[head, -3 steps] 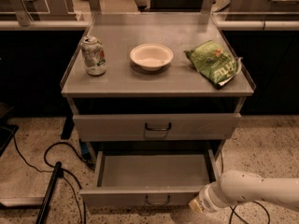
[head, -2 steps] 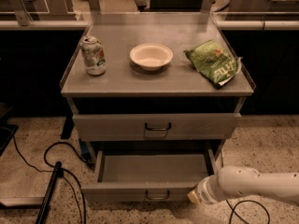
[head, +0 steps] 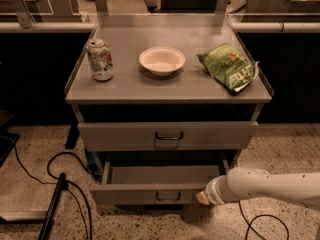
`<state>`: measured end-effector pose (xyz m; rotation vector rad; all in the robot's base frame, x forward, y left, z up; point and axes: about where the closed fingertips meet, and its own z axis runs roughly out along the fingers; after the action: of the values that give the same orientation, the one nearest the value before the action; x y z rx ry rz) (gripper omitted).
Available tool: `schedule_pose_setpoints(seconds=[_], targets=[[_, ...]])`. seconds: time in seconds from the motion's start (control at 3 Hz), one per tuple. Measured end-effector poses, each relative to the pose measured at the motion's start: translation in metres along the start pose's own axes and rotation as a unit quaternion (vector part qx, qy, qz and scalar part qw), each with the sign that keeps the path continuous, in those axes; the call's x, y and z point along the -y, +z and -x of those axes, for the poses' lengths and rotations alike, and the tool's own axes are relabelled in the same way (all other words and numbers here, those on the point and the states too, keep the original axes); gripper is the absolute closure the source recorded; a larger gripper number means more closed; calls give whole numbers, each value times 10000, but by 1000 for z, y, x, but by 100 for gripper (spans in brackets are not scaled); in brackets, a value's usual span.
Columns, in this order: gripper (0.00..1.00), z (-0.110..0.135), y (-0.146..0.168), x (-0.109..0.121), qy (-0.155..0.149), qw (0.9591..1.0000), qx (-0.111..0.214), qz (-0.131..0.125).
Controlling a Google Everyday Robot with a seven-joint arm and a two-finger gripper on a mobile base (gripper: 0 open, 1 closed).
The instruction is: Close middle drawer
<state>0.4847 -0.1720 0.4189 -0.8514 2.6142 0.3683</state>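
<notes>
In the camera view, the cabinet (head: 170,91) is the landmark. The middle drawer (head: 135,194) is the lowest one showing on the cabinet's face and juts out towards the camera, with a strip of its grey tray floor bare behind the low front panel. The gripper (head: 202,198) sits at the right end of that panel, right of the small loop handle (head: 168,197), at the tip of the white arm (head: 270,186), which reaches in from the cabinet's right. Whether it is clenched or released cannot be told. Since a second ago the panel has moved back towards the cabinet, the bare strip of floor has narrowed, and the gripper has advanced with it. That reads as a push under way, with the drawer partly in and some travel left. The upper drawer (head: 125,135) sits flush, and the can (head: 100,60), bowl (head: 162,60) and chip bag (head: 227,66) on the cabinet's top are unmoved.
</notes>
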Motion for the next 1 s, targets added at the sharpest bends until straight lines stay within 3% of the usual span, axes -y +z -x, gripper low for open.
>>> schedule_pose_setpoints(seconds=[0.33, 0.67, 1.0], targets=[[100, 27, 10, 9, -116, 9998, 163, -72], [82, 51, 16, 17, -261, 9992, 313, 2], [58, 57, 16, 20, -295, 9990, 349, -12]])
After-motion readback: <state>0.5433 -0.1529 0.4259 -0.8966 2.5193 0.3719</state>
